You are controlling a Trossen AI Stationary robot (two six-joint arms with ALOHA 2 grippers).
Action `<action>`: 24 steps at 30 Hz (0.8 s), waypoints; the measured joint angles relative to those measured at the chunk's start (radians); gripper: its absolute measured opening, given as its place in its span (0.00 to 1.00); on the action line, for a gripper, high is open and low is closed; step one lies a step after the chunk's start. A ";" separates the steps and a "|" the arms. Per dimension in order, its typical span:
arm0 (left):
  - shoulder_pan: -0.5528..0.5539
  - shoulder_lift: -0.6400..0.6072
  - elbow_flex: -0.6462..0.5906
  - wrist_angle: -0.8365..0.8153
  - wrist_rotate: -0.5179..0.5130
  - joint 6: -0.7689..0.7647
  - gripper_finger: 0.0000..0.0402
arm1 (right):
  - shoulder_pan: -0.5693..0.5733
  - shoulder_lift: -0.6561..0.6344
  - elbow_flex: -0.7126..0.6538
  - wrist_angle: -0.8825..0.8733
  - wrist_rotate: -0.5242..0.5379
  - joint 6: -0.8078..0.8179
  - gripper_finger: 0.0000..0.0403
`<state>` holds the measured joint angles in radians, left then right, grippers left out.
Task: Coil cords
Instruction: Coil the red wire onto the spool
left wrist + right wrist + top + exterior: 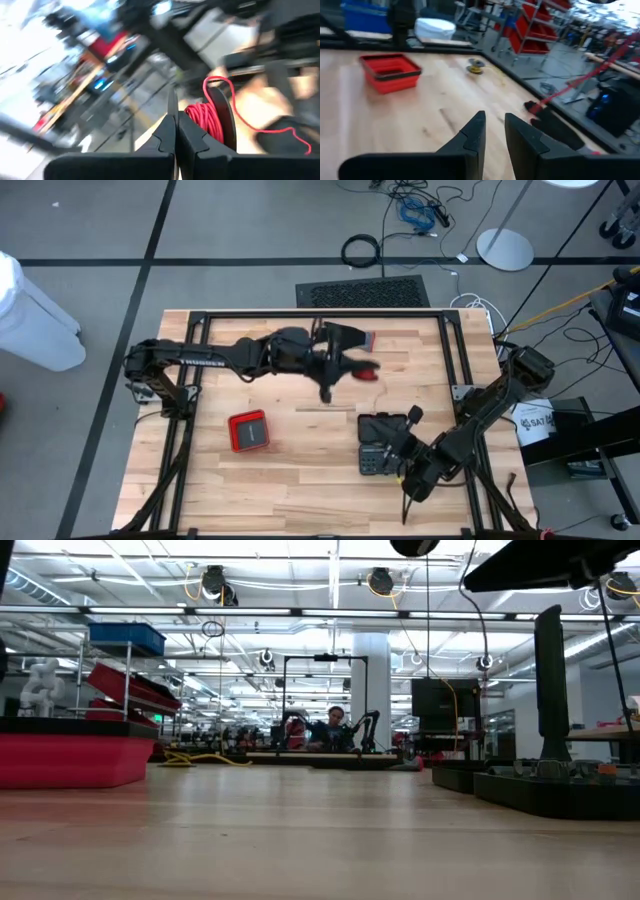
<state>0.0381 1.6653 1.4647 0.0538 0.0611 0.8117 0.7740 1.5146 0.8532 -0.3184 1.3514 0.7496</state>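
- The left gripper (325, 392) is out over the middle of the table, towards its far side, with its fingers (167, 132) pressed together.
- In the left wrist view a red cord (207, 120) is wound in several turns round a dark spool (225, 117), close beside those closed fingers; a loose red tail (260, 127) trails off it, so the winding looks partly done, not finished.
- Whether the fingers actually pinch the cord cannot be told; nothing is visible between them.
- From above, the red cord shows as a small red patch (366, 372) just beside the left gripper.
- The right gripper (492, 132) is held well above the table, right of its middle, by a black tray (385, 442), its fingers slightly apart with nothing between them; it seems to be waiting.
- A red box (248, 430) sits on the table, well apart from the cord.
- Judged from this, the tail needs taking up, and no finished bundles are visible anywhere on the table.
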 joint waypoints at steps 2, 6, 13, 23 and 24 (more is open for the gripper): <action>0.012 0.000 0.000 0.033 -0.068 -0.024 0.00 | -0.014 0.000 0.000 -0.002 0.017 0.001 0.15; 0.034 0.000 0.000 0.056 -0.114 -0.079 0.00 | -0.040 0.000 0.000 -0.006 0.065 -0.019 0.15; 0.062 0.000 0.000 0.053 -0.130 -0.162 0.00 | -0.055 0.000 0.000 -0.008 0.217 -0.152 0.15; 0.051 0.000 0.000 -0.001 -0.122 -0.187 0.00 | -0.147 -0.022 0.000 -0.063 0.201 -0.112 0.15; 0.047 0.000 0.000 -0.003 -0.122 -0.187 0.00 | -0.156 -0.023 0.000 -0.074 0.184 -0.089 0.15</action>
<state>0.0848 1.6653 1.4647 0.0510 -0.0608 0.6250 0.6177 1.4921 0.8536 -0.3924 1.5352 0.6605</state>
